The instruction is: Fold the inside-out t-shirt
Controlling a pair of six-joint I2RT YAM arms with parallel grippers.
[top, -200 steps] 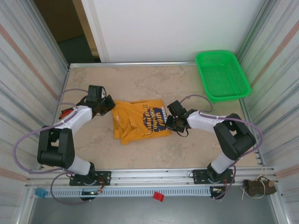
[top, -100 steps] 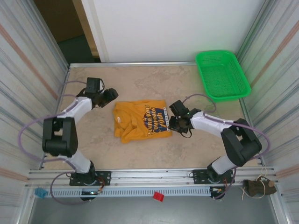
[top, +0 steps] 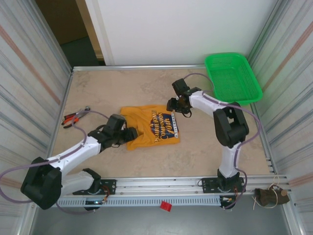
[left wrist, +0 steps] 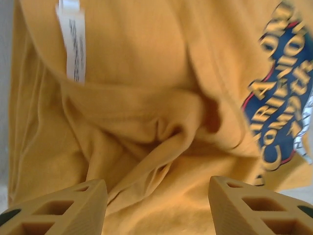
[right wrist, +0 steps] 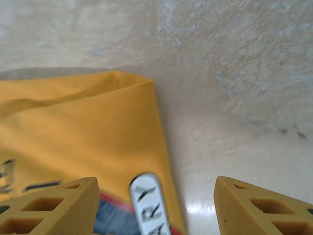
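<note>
At the near 7 o'clock side of the table (top: 98,88), the left end effector (top: 128,134) sits low at the t-shirt's (top: 149,126) left edge. Its fingers are spread apart with rumpled cloth lying in the gap, probably lined up to pinch a fold. I cannot tell whether the tips touch the fabric. The t-shirt lies bunched into a rough rectangle mid-table, with its blue print (top: 165,128) facing up and its white label (left wrist: 72,39) showing. The sleeves and collar are lost in the creases, and the lettering is legible. At the shirt's 1 o'clock corner the right end effector (top: 177,104) hovers with its jaws apart and empty, seemingly placed to take that corner. Farther off at 2 o'clock stands the green basket (top: 232,78), well apart from the shirt.
</note>
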